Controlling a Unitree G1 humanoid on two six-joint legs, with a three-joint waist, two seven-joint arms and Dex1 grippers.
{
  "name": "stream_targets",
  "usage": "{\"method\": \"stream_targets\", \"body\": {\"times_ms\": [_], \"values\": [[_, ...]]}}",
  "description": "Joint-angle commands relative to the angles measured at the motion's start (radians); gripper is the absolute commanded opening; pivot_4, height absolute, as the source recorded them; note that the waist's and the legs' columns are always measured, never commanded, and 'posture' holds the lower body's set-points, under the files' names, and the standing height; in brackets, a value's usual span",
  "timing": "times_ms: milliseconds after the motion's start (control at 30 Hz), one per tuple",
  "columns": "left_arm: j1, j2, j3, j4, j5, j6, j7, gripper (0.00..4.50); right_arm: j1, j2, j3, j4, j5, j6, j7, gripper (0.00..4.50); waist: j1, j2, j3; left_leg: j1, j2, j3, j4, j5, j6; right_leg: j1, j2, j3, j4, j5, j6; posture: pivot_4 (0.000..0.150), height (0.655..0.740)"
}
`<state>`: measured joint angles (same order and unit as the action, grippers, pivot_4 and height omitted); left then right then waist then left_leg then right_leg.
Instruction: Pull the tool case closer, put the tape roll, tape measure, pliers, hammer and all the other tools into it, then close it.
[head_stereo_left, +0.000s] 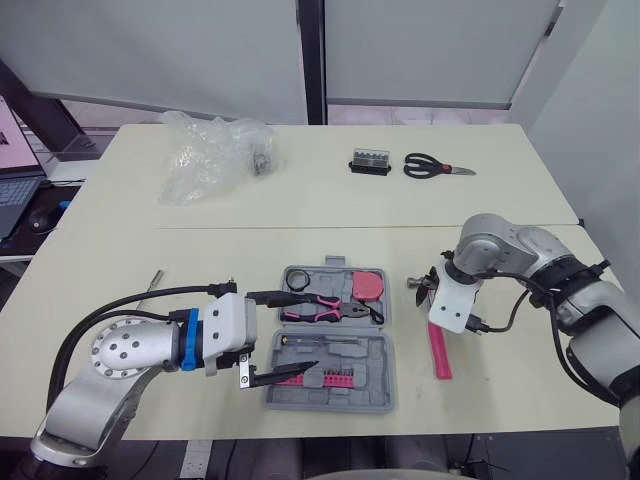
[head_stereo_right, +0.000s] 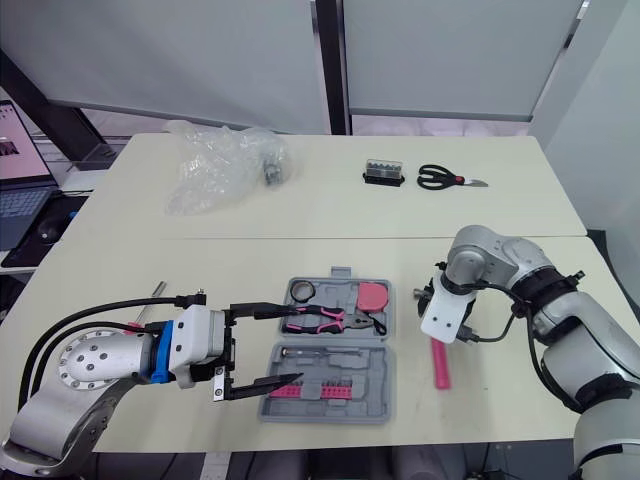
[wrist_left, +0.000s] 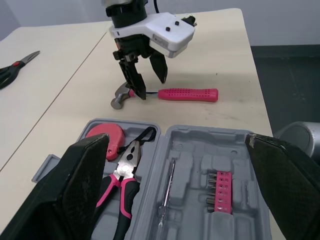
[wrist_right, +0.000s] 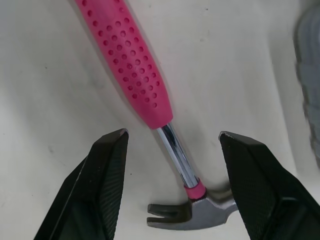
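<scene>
The hammer (head_stereo_left: 439, 350) lies on the table (head_stereo_left: 300, 200) just right of the open tool case (head_stereo_left: 385, 390), with its head at the far end. The right gripper (wrist_right: 172, 134) is released, one finger on each side of the steel neck, not touching it. The left gripper (head_stereo_left: 313, 332) is spread wide at the case's left edge. The pliers (head_stereo_left: 325, 310) lie inside the case.

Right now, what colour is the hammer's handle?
The hammer handle is pink with rows of small dimples; the right wrist view shows it best.
</scene>
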<state>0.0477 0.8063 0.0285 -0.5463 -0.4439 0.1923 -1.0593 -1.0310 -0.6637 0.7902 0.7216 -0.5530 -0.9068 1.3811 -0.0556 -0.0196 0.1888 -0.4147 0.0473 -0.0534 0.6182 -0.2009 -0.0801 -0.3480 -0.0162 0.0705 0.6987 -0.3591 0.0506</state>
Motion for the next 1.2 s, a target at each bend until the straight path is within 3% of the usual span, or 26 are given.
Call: {"method": "stream_targets", "body": {"times_ms": [33,233,633,767,1000,1100,1200], "values": [[0.011,-0.003,-0.006,-0.037,0.007,-0.007,0.01,4.5,-0.048,0.028,0.017,0.061,-0.062,-0.047,-0.052,3.08,0.0,0.0,0.0,0.0,0.0,0.0,0.0,0.0,0.0,0.0,0.0,0.0,0.0,0.0,0.0,0.15,0.74],[0.032,-0.007,-0.008,-0.049,0.015,-0.012,0.021,4.5,-0.098,0.085,0.066,0.19,-0.182,-0.088,-0.165,3.08,0.0,0.0,0.0,0.0,0.0,0.0,0.001,0.0,0.0,0.0,0.0,0.0,0.001,0.0,0.0,0.15,0.74],[0.048,-0.014,-0.007,-0.047,0.021,-0.017,0.032,4.5,-0.092,0.118,0.06,0.298,-0.231,-0.11,-0.279,0.75,-0.001,0.0,0.0,0.01,0.0,-0.001,0.001,0.0,0.0,0.012,0.0,0.0,0.001,0.0,0.0,0.15,0.74],[0.029,-0.011,-0.001,-0.026,0.017,-0.019,0.02,4.5,-0.076,0.078,0.021,0.275,-0.169,-0.093,-0.218,0.22,0.0,0.0,0.0,0.015,0.0,-0.001,-0.001,0.0,0.0,0.015,0.0,0.0,0.0,0.0,0.0,0.15,0.74],[0.009,-0.014,-0.007,-0.005,0.019,-0.025,0.01,4.5,0.014,-0.071,-0.089,0.074,0.073,0.037,0.012,0.22,0.009,0.001,0.001,0.013,-0.001,0.001,-0.001,0.0,0.0,0.014,-0.002,0.0,-0.002,0.0,0.0,0.15,0.74],[-0.004,-0.017,-0.016,0.007,0.021,-0.03,0.003,4.5,0.085,-0.172,-0.156,-0.065,0.195,0.182,0.132,0.22,0.012,0.004,0.002,0.013,-0.001,0.001,-0.002,0.0,0.0,0.014,-0.002,0.0,-0.002,0.0,0.0,0.15,0.74],[-0.024,-0.024,-0.029,0.031,0.027,-0.039,-0.008,4.5,0.198,-0.283,-0.226,-0.255,0.351,0.487,0.224,0.22,0.019,0.004,0.003,0.013,-0.001,0.001,-0.003,0.0,0.0,0.014,-0.002,0.0,-0.002,0.0,0.0,0.15,0.74]]}}
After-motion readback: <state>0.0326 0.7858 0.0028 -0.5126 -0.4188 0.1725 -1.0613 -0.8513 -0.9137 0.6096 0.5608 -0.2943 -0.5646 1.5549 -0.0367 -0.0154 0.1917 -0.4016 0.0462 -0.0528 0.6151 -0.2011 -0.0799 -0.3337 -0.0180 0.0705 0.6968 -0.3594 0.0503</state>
